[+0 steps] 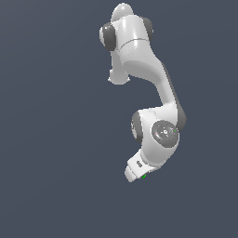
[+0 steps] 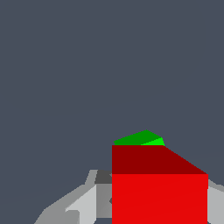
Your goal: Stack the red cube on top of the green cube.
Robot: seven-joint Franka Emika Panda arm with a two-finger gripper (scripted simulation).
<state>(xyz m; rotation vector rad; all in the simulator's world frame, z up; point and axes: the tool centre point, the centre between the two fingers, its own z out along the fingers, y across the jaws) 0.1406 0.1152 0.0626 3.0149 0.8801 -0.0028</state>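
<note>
Nearest the wrist camera, the red cube (image 2: 159,197) sat between the jaws, whose grey fingers (image 2: 83,203) showed flanking it on both sides; the jaws looked closed narrowly on it, gripping two opposite flat faces. It read as a small rigid block, probably light, with smooth faces that could slip if the squeeze were slack, and nothing about it looked breakable. Flat parallel sides were the sensible place to hold, and that appeared to be where it was held.

Just beyond the red cube, a sliver of the green cube (image 2: 140,138) peeked out past its far edge, so the two were close and roughly in line. Whether the red one was already touching it could not be told.

No box, tray or bowl appeared in either view, only the plain grey table (image 2: 87,78).

In the exterior view the arm (image 1: 148,93) folded down over the spot, with a green speck (image 1: 144,176) by the hand.
</note>
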